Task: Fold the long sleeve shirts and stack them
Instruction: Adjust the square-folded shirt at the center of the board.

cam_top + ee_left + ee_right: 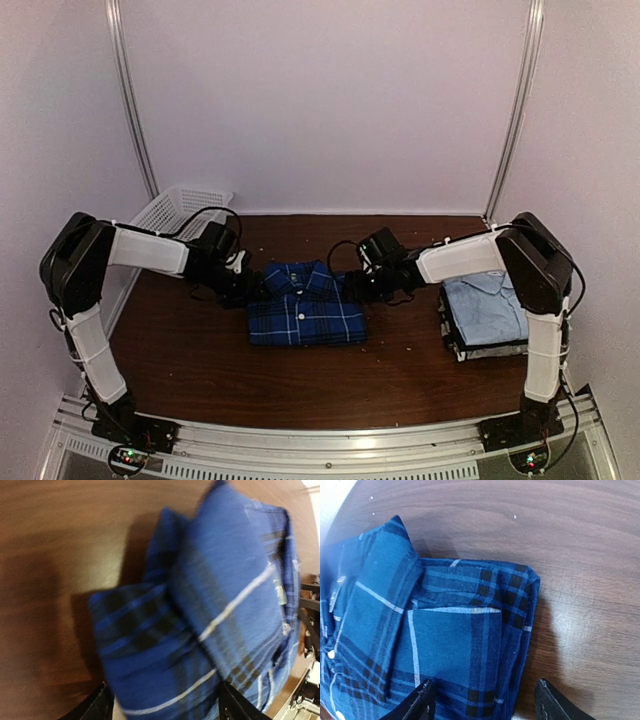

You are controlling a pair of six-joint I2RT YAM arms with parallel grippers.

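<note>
The folded plaid shirt [305, 308] lies between the two claws. The left gripper [165, 700] and the right gripper [485, 690] both stand released, straddling its edges.

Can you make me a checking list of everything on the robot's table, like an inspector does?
Surface: brown wooden table, a few pale specks.
Job's things: blue plaid shirt folded flat in the middle; light blue shirt on top of a folded stack on the right side.
Clutter: white lattice basket at the far left corner.
Pincers: left pincer and right pincer both open, one at each side of the plaid shirt's collar end.
Cables: black cables loop over both wrists.
Surroundings: pale walls; metal rail under the arm bases.
</note>
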